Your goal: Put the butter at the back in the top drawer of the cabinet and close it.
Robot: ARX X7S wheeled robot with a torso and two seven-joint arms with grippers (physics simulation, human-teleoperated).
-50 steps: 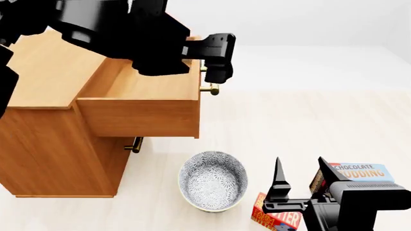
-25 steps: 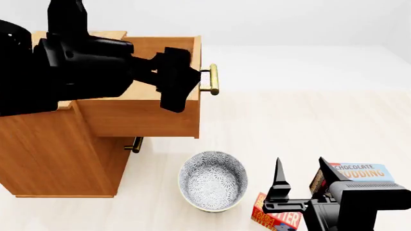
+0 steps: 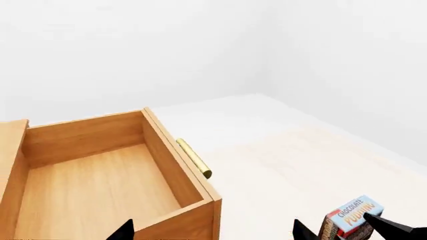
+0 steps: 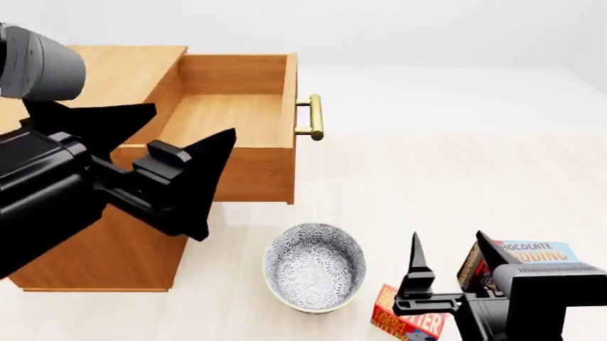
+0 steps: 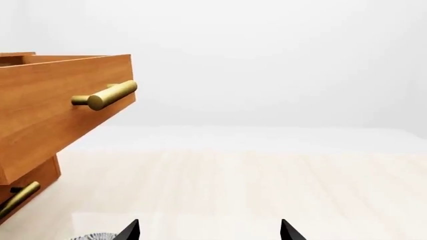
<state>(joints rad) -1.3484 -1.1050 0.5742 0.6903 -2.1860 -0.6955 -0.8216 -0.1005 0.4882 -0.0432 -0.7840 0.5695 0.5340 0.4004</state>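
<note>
Pale floor carries everything. Top drawer (image 4: 227,106) of the cabinet (image 4: 85,234) stands pulled out, ready to receive the butter (image 4: 403,316), which lies beneath the right gripper (image 4: 446,266). Both grippers' fingers are spread, empty; left gripper (image 4: 180,153) hovers beside the drawer.

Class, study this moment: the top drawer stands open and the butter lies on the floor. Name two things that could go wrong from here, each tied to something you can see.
1. The butter lies close beside the chocolate pudding box and the bowl, so the open right gripper above them might knock or grab the wrong one.
2. The top drawer juts out with its brass handle protruding; an arm carrying the butter could bump it.
</note>
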